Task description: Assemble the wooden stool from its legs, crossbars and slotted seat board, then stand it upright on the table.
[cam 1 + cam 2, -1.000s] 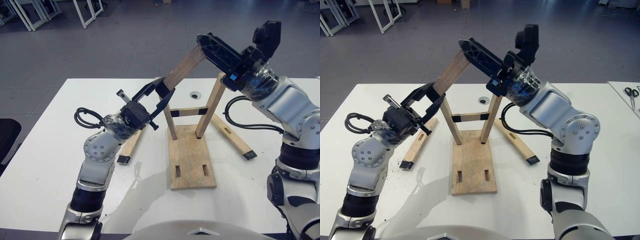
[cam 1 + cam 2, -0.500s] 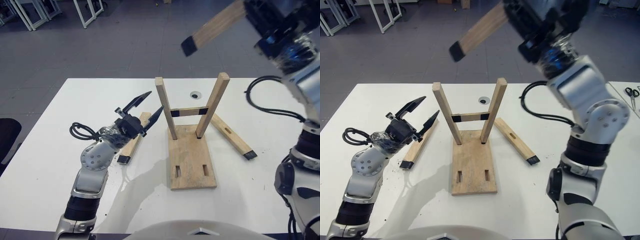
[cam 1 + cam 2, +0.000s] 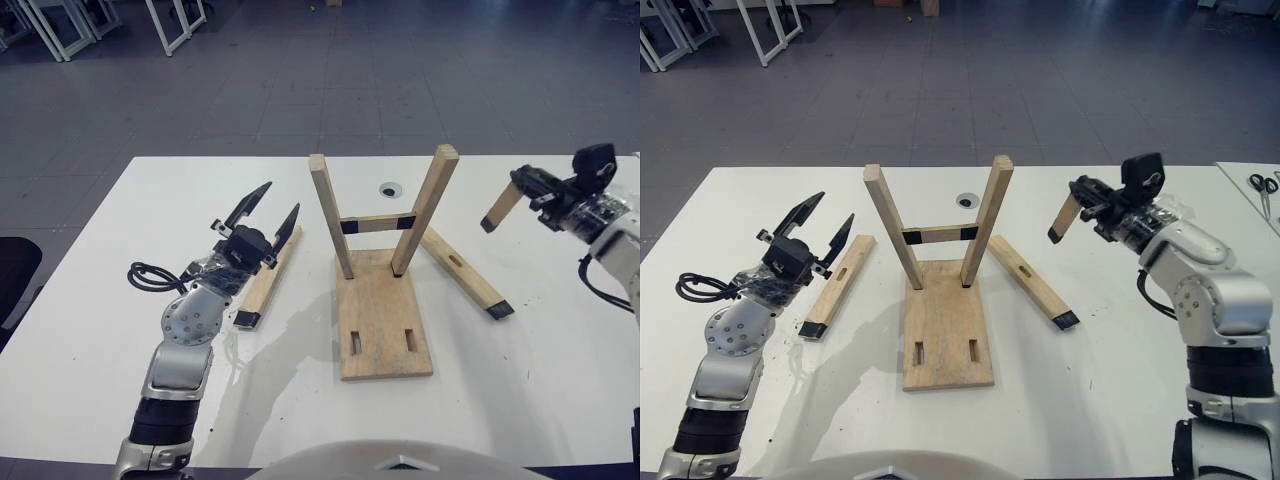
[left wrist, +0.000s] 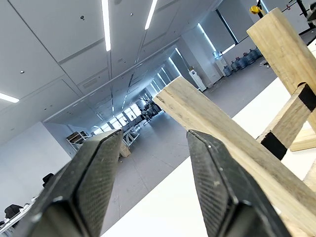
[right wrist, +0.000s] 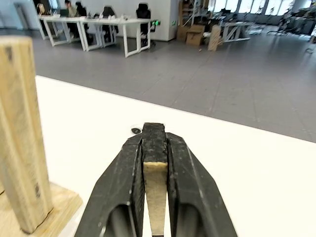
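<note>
Since half a second before, the right gripper (image 3: 1087,200) had been brought down from high above the stool frame to the right side of the worktop (image 3: 1120,400). It was clamped on a short crossbar, whose black-capped end was tilted downward. The left gripper (image 3: 282,197) had been drawn back a little, its fingers apart, above the left loose leg (image 3: 265,280), which lay flat. The pale, grainy seat board (image 3: 945,335) lay flat at the centre. Two upright legs (image 3: 890,225) were seated in its far slots, splayed outward and joined by a crossbar (image 3: 940,235) with black-taped ends. Two rectangular near slots (image 3: 920,352) were cut through the board. The right loose leg (image 3: 1030,280), slotted and black-tipped, lay just right of the board.
</note>
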{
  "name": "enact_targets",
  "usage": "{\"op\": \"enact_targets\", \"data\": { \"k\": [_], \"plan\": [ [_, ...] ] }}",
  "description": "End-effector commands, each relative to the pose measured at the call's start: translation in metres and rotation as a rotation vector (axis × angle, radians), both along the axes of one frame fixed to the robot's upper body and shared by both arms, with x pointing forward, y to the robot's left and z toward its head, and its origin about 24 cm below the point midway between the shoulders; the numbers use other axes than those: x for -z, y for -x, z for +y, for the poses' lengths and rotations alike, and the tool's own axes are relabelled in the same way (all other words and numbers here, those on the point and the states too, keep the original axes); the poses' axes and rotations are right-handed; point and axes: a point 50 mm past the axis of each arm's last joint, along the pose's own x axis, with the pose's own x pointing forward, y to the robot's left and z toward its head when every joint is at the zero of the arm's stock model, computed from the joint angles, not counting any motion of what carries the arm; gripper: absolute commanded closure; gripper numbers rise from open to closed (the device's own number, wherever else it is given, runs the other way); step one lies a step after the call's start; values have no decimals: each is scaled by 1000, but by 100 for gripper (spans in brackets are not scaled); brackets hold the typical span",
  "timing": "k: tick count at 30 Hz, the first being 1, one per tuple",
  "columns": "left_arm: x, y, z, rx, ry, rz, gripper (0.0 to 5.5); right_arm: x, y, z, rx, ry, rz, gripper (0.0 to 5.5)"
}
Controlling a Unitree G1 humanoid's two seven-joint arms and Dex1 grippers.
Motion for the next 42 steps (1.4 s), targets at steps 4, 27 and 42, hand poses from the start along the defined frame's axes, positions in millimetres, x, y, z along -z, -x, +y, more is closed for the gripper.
{"op": "enact_targets", "data": {
  "k": [4,27,42],
  "plan": [
    [6,-1,-1,-4,-12,40,309,24,5,18,-67,9,67,510],
    [10,-1,-1,-13,-6,57,309,31,1,1,28,-165,47,510],
    [12,-1,1,-27,-3,71,309,69,14,-6,-9,104,191,510]
  ]
}}
